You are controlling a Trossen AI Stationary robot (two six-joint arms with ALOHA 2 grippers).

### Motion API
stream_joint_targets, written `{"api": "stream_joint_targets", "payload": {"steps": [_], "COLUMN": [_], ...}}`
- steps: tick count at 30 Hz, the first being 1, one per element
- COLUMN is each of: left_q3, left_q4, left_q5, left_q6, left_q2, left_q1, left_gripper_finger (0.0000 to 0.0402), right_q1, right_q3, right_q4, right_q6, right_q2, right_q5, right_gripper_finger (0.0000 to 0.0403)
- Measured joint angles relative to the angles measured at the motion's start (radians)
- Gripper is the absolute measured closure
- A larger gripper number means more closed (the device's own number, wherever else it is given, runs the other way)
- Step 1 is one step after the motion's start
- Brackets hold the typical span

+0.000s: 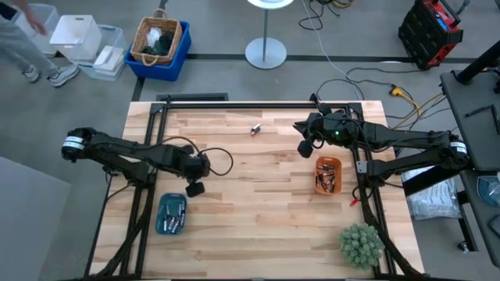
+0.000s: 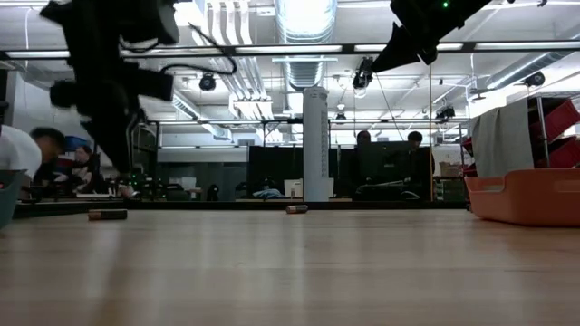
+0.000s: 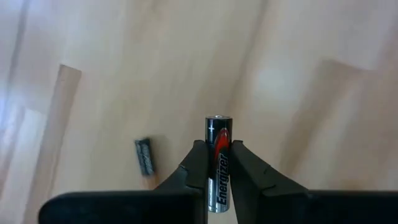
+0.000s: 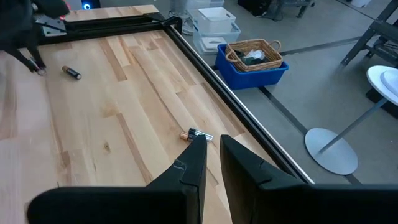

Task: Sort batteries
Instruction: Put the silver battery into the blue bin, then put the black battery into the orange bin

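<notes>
My left gripper (image 1: 194, 188) hangs over the table's left part, just beyond the teal tray (image 1: 162, 204), and is shut on a black, red and silver battery (image 3: 217, 149). On the wood under it lies a second battery (image 3: 144, 156), which also shows as the battery (image 4: 71, 73) near that arm. Two more batteries lie side by side near the far edge, the same pair (image 4: 196, 135) that shows past the fingers of my right gripper (image 4: 213, 152). My right gripper (image 1: 306, 147) hovers above the table beside the orange tray (image 1: 318, 163), its fingers a narrow gap apart with nothing between them. My left gripper pinches the battery's long sides (image 3: 219, 163) between its two fingers. The battery lies along the fingers, and its capped end (image 3: 217, 119) sticks out past the fingertips. The fingers point down at the table, and the battery is lifted clear of the wood.
Both trays hold several batteries. A small green plant (image 1: 361, 243) stands at the near right corner. Bare wood stretches between the arms. Beyond the far edge are a blue bin with a basket (image 1: 158, 43) and a lamp base (image 1: 266, 53); a person (image 1: 23, 47) walks at far left.
</notes>
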Motion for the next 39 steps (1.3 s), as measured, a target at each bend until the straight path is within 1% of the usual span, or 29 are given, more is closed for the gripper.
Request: {"api": "stream_joint_targets", "payload": {"steps": [3, 7, 10, 12, 15, 18, 23, 26, 34, 36, 39], "left_q3": [0.093, 0.187, 0.227, 0.236, 0.225, 0.205, 0.196, 0.196, 0.196, 0.196, 0.197], "left_q4": [-0.104, -0.237, -0.319, -0.362, -0.383, -0.382, -0.382, -0.381, -0.380, -0.380, -0.380], "left_q5": [0.086, 0.286, 0.413, 0.468, 0.505, 0.497, 0.431, 0.421, 0.408, 0.378, 0.285], "left_q6": [-0.011, -0.024, -0.089, -0.143, -0.228, -0.307, -0.413, -0.425, -0.446, -0.428, -0.395], "left_q2": [-0.001, -0.001, -0.001, -0.001, -0.001, -0.001, -0.001, -0.001, -0.001, -0.001, -0.001], "left_q1": [-0.021, -0.070, -0.130, -0.174, -0.244, -0.306, -0.365, -0.377, -0.377, -0.377, -0.376], "left_gripper_finger": [0.0383, 0.0383, 0.0383, 0.0383, 0.0383, 0.0381, 0.0345, 0.0330, 0.0325, 0.0324, 0.0324], "right_q1": [0.000, 0.000, 0.000, 0.000, 0.000, 0.000, 0.000, 0.000, 0.000, 0.000, 0.000], "right_q3": [0.000, 0.000, 0.000, 0.000, 0.000, 0.000, 0.000, 0.000, 0.000, 0.000, 0.000], "right_q4": [0.000, 0.000, -0.001, -0.001, -0.001, -0.001, 0.000, 0.000, 0.000, 0.000, 0.001], "right_q6": [0.000, 0.000, 0.000, 0.000, 0.001, 0.001, 0.004, 0.004, 0.012, 0.012, 0.012], "right_q2": [0.000, 0.000, 0.000, 0.000, 0.000, 0.000, 0.000, 0.000, 0.000, 0.000, 0.000], "right_q5": [0.000, 0.000, 0.000, 0.000, 0.000, 0.000, 0.000, 0.000, 0.000, 0.000, 0.000], "right_gripper_finger": [0.0364, 0.0364, 0.0364, 0.0364, 0.0364, 0.0364, 0.0364, 0.0364, 0.0364, 0.0364, 0.0364]}}
